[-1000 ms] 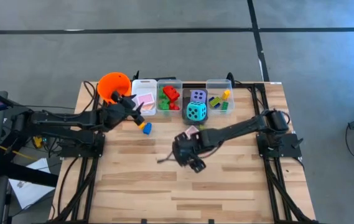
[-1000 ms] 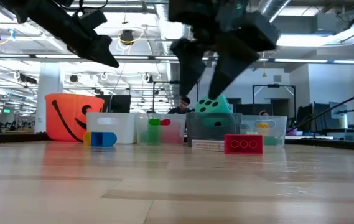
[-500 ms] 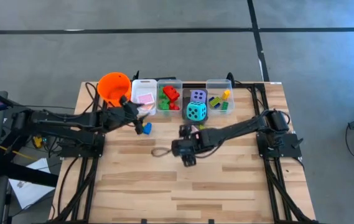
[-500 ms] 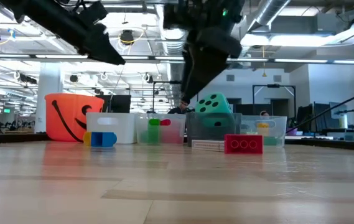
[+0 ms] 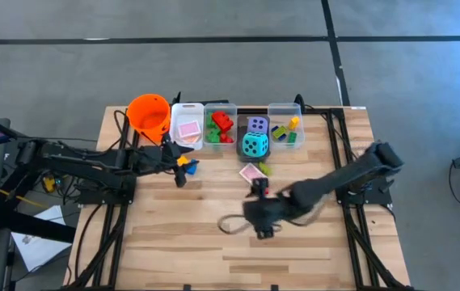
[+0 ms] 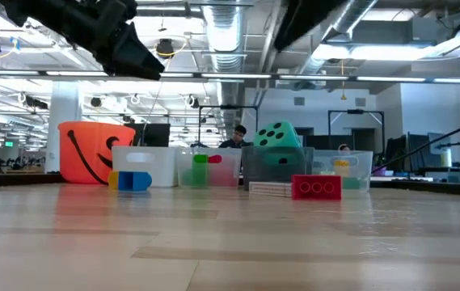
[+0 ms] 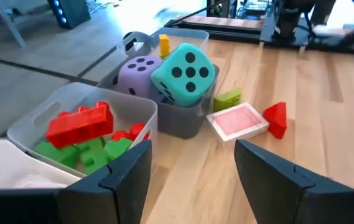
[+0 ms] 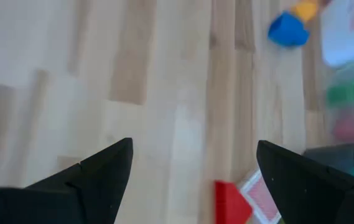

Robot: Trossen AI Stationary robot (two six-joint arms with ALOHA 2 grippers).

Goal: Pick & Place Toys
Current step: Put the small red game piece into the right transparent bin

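Note:
Loose toys lie on the wooden table (image 5: 165, 242): a blue-and-yellow brick (image 5: 189, 166), a pink-white card (image 5: 251, 172), a small green brick (image 5: 263, 168) and a red brick (image 6: 317, 187). A teal die (image 5: 254, 145) and a purple die (image 5: 257, 124) sit in a dark grey bin. My left gripper (image 5: 179, 164) hangs open, high over the blue-and-yellow brick (image 6: 132, 179), with nothing between its fingers (image 7: 133, 174). My right gripper (image 5: 259, 222) is open and empty above the table's middle, nearer the front edge than the card (image 8: 260, 193) and the red brick (image 8: 229, 202).
Along the far edge stand an orange bucket (image 5: 149, 113) and several clear bins: one with cards (image 5: 187, 127), one with red and green bricks (image 5: 220, 125), one with mixed bricks (image 5: 284, 128). The wooden top near the front edge is bare.
My right gripper has risen and drawn back from beside the card toward the near edge and slightly right, rolling as it went. My left gripper has swung from beside the bucket toward the near edge, over the blue-and-yellow brick, and turned. The toys have not moved.

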